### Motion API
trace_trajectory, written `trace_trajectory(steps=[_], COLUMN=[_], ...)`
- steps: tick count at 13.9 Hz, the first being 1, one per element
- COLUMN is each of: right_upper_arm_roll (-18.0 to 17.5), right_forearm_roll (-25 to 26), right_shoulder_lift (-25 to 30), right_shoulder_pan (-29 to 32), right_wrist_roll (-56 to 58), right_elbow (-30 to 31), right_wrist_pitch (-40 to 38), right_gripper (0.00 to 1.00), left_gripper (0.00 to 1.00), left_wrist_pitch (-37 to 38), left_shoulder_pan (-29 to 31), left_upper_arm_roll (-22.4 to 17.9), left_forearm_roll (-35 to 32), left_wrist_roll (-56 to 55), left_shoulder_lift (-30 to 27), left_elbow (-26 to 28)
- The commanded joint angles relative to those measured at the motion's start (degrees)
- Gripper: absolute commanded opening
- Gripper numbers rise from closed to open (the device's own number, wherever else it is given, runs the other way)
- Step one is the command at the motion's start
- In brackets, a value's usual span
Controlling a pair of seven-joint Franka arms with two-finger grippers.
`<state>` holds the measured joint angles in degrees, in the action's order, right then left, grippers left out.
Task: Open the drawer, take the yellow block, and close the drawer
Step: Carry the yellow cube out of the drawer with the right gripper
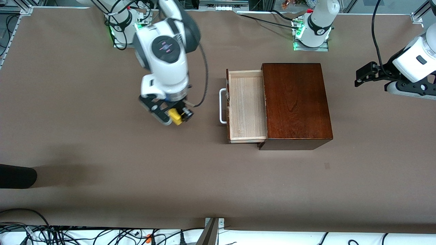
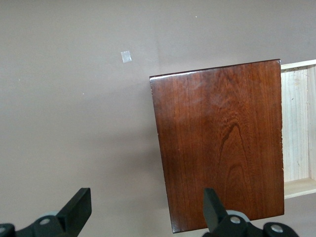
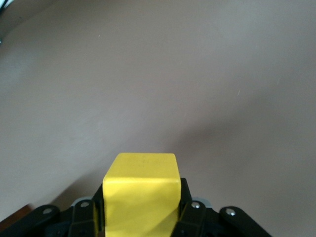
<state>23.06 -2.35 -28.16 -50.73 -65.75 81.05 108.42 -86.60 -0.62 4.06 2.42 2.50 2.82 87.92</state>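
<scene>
The block [image 1: 176,116] is clamped in the right tool [image 1: 174,115] above the bench [image 1: 85,153]; the drawer [image 1: 246,105] is pulled out of the box [image 1: 295,102]; the left tool [image 2: 143,207], fingers apart, waits over the box

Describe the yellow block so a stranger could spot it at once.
Start at the dark mahogany box with its drawer pulled open. Toward the right arm's end of the table, the right end effector grips the yellow block above the tabletop: the only bright yellow thing here.
</scene>
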Motion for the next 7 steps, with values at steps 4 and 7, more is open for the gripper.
trace_trajectory(steps=[4, 7], right_upper_arm_roll=[2.2, 4.4], right_forearm_roll=[-2.4, -6.2], right_shoulder_lift=[5.2, 7.5], right_shoulder_pan=[8.5, 11.5], right_wrist_roll=[32.0, 45.4], right_elbow=[8.1, 13.3], right_wrist_pitch=[0.1, 2.1], right_gripper=[0.2, 0.2], left_gripper=[1.0, 1.0], left_wrist_pitch=[0.5, 0.9], left_shoulder_pan=[-0.2, -0.3], left_upper_arm_roll=[1.0, 4.4], left_forearm_roll=[-0.7, -0.7], left_wrist_roll=[0.4, 0.1], left_shoulder_lift=[-0.9, -0.5], left_elbow=[0.6, 0.0])
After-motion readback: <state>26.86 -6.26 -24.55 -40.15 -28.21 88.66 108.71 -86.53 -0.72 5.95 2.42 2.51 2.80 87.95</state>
